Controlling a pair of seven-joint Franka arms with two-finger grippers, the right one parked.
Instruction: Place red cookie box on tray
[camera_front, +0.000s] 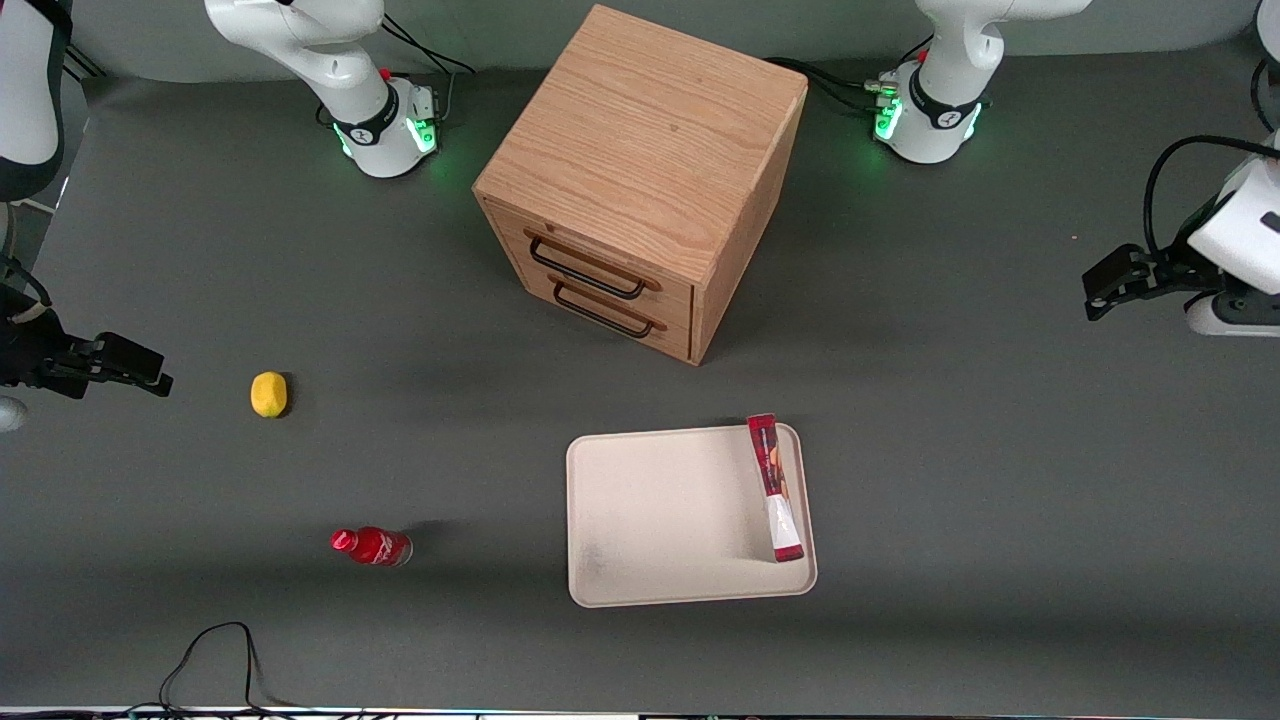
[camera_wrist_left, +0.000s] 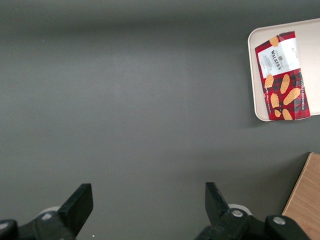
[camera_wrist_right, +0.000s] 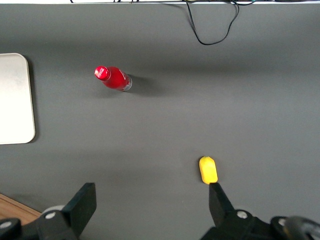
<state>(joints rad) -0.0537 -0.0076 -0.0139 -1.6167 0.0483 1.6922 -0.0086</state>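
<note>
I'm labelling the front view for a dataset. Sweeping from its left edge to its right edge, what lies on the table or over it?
Small yellow lemon-like fruit → small red bottle → wooden two-drawer cabinet → flat red cookie box, standing on edge on the cream-beige tray → the left arm's open gripper, over bare table.

Only readable thing I can spot is the brand on the red cookie box (camera_wrist_left: 281, 76): "Walkers" in dark letters near one end of its tartan face, with smaller print under it that's too tiny to make out. The red bottle (camera_front: 373, 546) has some white lettering on it, but I can't read it.
</note>
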